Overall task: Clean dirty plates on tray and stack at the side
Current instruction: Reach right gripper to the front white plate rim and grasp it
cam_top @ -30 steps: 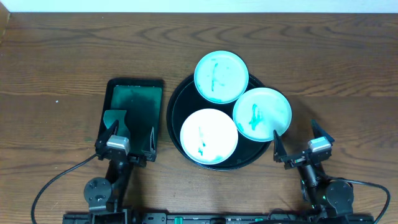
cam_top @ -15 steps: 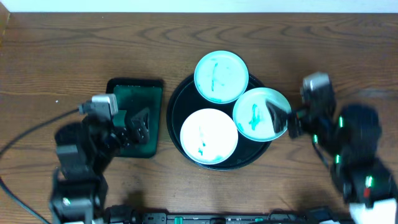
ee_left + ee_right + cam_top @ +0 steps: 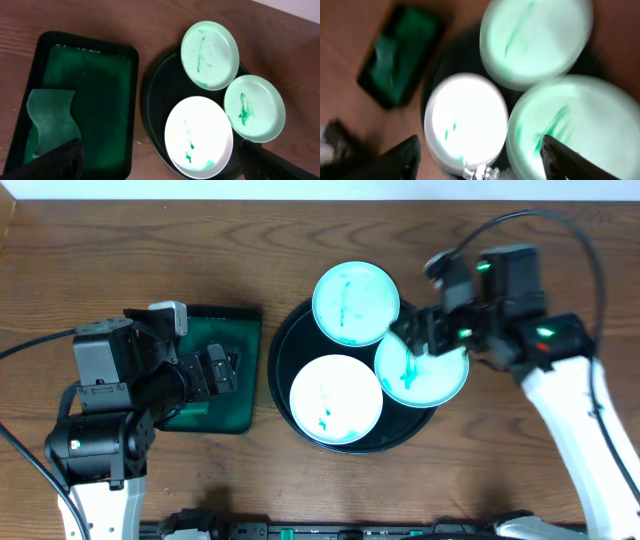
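A large round black tray with a raised rim is lying flat, its shiny surface mostly covered. A small round white plate is sitting at its near side. A pale-cyan far plate and a pale-cyan right plate are overhanging the rim. All three are showing teal-green smears and crowding close together.

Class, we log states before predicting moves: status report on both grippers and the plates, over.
Left gripper open over green tray, empty. Right gripper open above right-hand plate, empty. Three plates smeared, all on black tray. Nothing blocking.
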Motion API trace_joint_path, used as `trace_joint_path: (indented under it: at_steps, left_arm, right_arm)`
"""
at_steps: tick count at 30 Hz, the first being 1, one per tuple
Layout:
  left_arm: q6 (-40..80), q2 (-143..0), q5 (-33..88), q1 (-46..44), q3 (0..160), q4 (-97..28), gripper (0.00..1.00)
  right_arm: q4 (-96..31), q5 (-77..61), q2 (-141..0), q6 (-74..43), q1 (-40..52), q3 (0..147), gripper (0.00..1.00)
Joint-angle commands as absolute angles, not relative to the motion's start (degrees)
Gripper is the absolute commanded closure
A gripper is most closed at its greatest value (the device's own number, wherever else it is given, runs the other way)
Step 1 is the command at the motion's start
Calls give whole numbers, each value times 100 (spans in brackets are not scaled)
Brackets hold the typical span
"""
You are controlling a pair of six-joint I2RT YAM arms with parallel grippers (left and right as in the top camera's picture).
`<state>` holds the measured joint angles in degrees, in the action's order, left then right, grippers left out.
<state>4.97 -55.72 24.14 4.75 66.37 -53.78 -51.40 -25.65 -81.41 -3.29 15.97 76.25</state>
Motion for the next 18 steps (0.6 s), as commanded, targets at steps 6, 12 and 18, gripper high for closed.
trace_joint_path:
  at_steps: [6, 12, 18]
  left_arm:
    - [548, -5572, 2552, 451, 6764, -5312, 2]
    - [548, -5572, 2550, 451, 6764, -5395, 2]
    - [545, -5572, 2550, 451, 6764, -5395, 2]
  right_arm:
    - [-6206, -1726, -9559, -519, 2845, 7520, 53]
    - [-6392, -1761, -10403, -1033, 3087, 7520, 53]
    - [-6405, -1446, -11085, -1468, 3096, 7520, 56]
